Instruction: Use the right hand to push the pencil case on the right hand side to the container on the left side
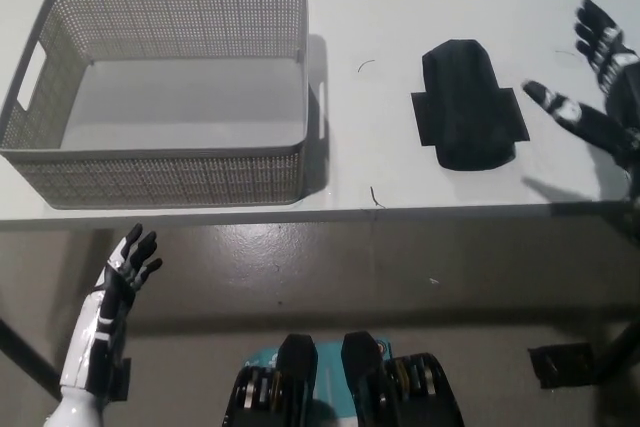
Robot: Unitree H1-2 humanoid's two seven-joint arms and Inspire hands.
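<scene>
The push is judged to be barely begun, with nothing of the task itself done. The flat black fabric pencil case (468, 107) is seen lying on the white bench (400, 7), well apart from the grey perforated plastic container (160, 182) that stands to its left with its open top facing up. Nothing is seen inside the container.

The black right hand (590, 87) is held over the bench at the far right, just beside the pencil case's right edge but not touching it; its fingers are spread apart and nothing is held. Its shadow is cast on the bench below it. The white left hand (125, 272) is parked low at the lower left, off the front edge of the bench, fingers apart and empty.

What is left is judged to be nearly everything: contact has to be made on the case's right side, and the case has to be slid leftward across the bare stretch of bench until the container's right wall is reached.
</scene>
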